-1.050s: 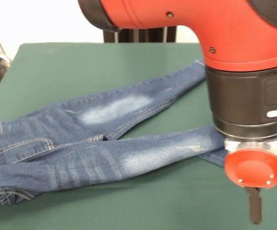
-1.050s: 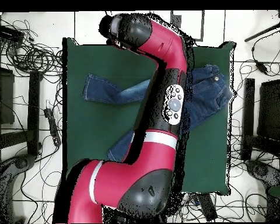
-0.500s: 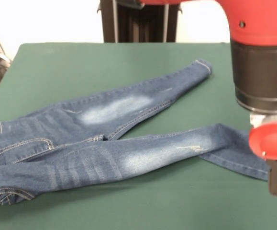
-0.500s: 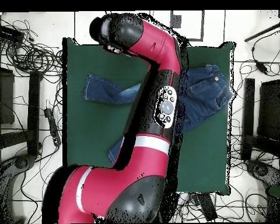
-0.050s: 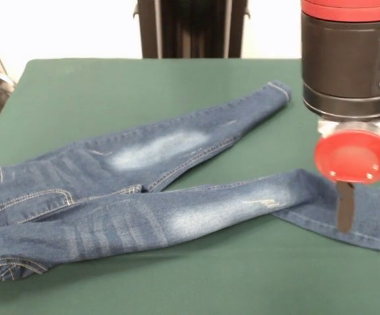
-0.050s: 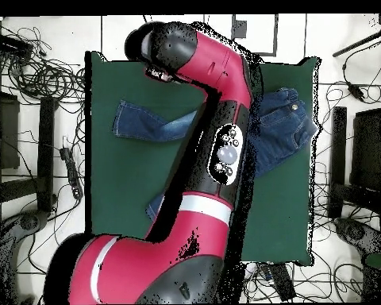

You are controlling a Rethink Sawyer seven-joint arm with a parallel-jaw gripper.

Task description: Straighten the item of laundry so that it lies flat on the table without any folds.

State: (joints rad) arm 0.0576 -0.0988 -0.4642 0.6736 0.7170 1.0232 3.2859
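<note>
Front view: the jeans [image 5: 144,197] lie spread on the counter [image 5: 144,85], waistband at its left edge, legs splayed toward the right. The end effector [image 5: 345,207] hangs over the nearer leg's lower part; whether it is apart or together cannot be told.

Overhead view: the arm [image 6: 213,151] covers the jeans' [image 6: 285,127] middle.

red and black arm [image 6: 217,119], white band, black cylindrical wrist, round red cap, dark pincer [image 5: 345,206]
</note>
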